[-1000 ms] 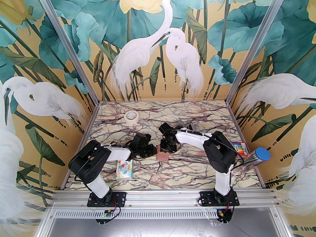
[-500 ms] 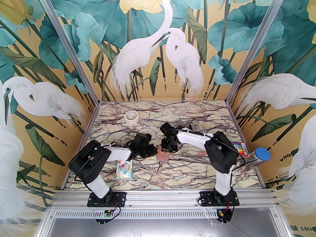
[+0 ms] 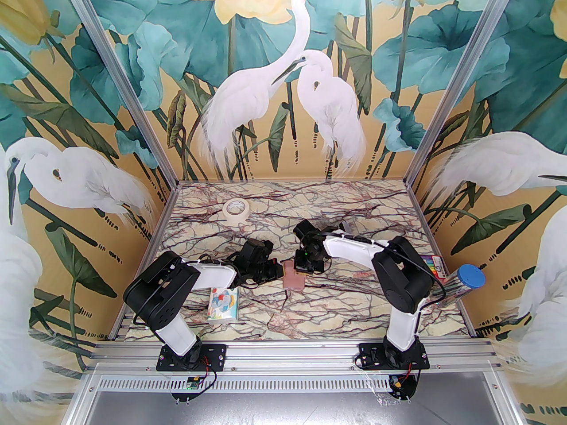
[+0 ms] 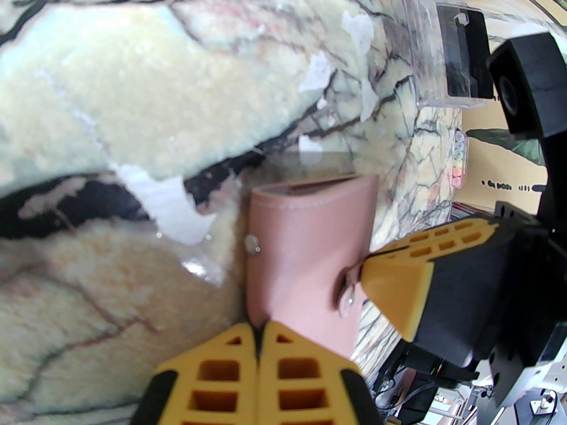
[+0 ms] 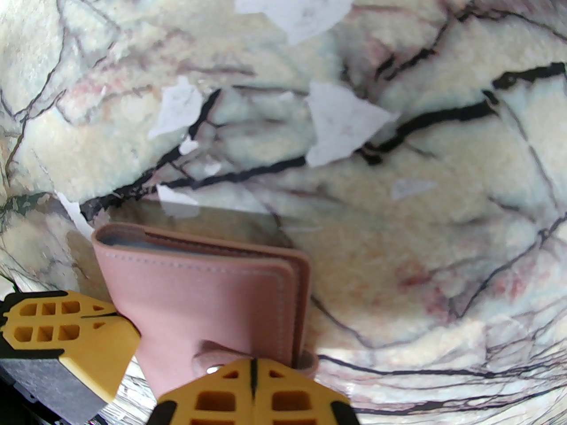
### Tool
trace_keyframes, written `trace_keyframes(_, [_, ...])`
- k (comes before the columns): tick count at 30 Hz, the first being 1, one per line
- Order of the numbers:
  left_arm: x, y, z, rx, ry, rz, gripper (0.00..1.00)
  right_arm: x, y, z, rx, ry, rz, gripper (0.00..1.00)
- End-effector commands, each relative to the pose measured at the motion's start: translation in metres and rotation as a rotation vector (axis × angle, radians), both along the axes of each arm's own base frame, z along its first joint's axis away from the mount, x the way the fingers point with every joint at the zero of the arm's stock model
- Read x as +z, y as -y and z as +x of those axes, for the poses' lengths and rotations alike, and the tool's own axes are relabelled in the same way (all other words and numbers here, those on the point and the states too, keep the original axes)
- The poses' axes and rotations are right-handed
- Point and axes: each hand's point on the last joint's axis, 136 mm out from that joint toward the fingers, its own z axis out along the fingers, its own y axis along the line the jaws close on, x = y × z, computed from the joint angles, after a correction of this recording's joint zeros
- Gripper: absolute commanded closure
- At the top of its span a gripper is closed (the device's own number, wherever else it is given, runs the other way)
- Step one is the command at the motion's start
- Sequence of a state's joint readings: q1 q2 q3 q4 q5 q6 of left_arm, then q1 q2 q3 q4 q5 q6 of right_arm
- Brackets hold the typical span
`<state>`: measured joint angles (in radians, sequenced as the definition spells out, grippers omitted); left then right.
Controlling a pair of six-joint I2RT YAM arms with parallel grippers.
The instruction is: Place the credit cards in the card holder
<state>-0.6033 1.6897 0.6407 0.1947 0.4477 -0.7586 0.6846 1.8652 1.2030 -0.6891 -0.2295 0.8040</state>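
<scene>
Just below centre of the top view, the left end effector (image 4: 259, 326) and right end effector (image 5: 252, 365) flank the card holder (image 3: 294, 281), each clamped on an opposite edge.

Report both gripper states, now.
left gripper: closed, pinching the card holder at its corner.
right gripper: closed on the card holder's snap tab.

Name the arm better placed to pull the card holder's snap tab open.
Right. The right gripper is shut at the snap tab; the left gripper pinches the opposite edge of the card holder, likely anchoring it.
</scene>
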Motion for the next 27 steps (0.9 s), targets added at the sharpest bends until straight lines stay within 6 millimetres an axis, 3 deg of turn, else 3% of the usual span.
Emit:
trace_keyframes(1, [-0.020, -0.016, -0.008, 0.018, -0.042, 0.096, 1.00, 0.008, 0.012, -0.004, -0.003, 0.014, -0.033, 0.97])
trace_keyframes(6, [-0.018, -0.015, -0.007, 0.018, -0.038, 0.096, 1.00, 0.026, 0.004, -0.005, 0.018, 0.039, -0.020, 0.78])
trace_keyframes(11, [-0.016, -0.015, -0.006, 0.021, -0.033, 0.097, 1.00, 0.029, -0.001, -0.005, 0.033, 0.046, -0.053, 0.69])
trace_keyframes(17, [-0.018, -0.016, -0.006, 0.023, -0.036, 0.099, 1.00, 0.021, -0.012, -0.008, 0.054, 0.029, -0.067, 0.65])
trace_keyframes(27, [-0.020, -0.016, -0.006, 0.024, -0.036, 0.098, 1.00, 0.009, -0.018, -0.006, 0.076, 0.004, -0.094, 0.71])
